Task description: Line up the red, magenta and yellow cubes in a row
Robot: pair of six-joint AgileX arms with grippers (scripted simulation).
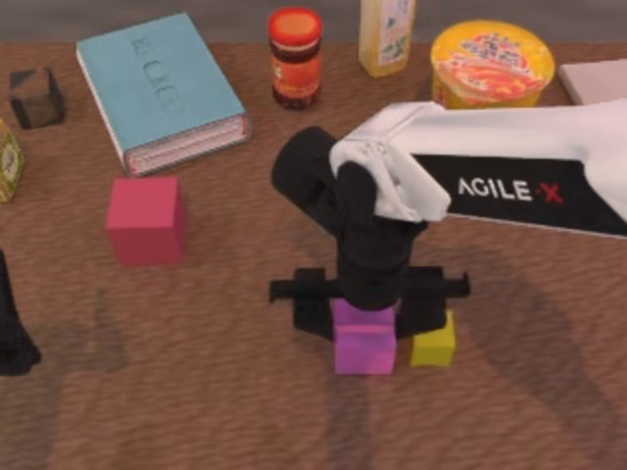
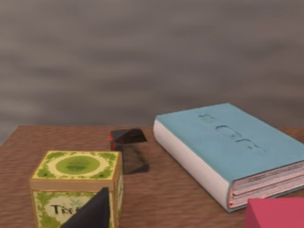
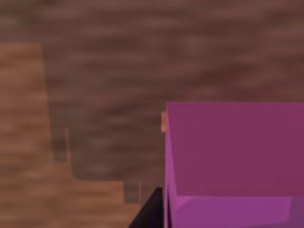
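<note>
Two cubes placed, red cube (image 1: 146, 219) remaining.
Right gripper (image 1: 364, 311) over magenta cube (image 1: 364, 345) beside yellow cube (image 1: 433, 342); finger state unclear; next fetch red.

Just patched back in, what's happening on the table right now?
The right gripper is down over the bright magenta matte cube near the table's front middle, with the small mustard-yellow cube close beside it on the right. Whether its fingers are closed is hidden. The large crimson-red cube sits apart on the left, in front of the light blue hardcover book, so the row isn't finished. The left gripper is parked at the left edge.
</note>
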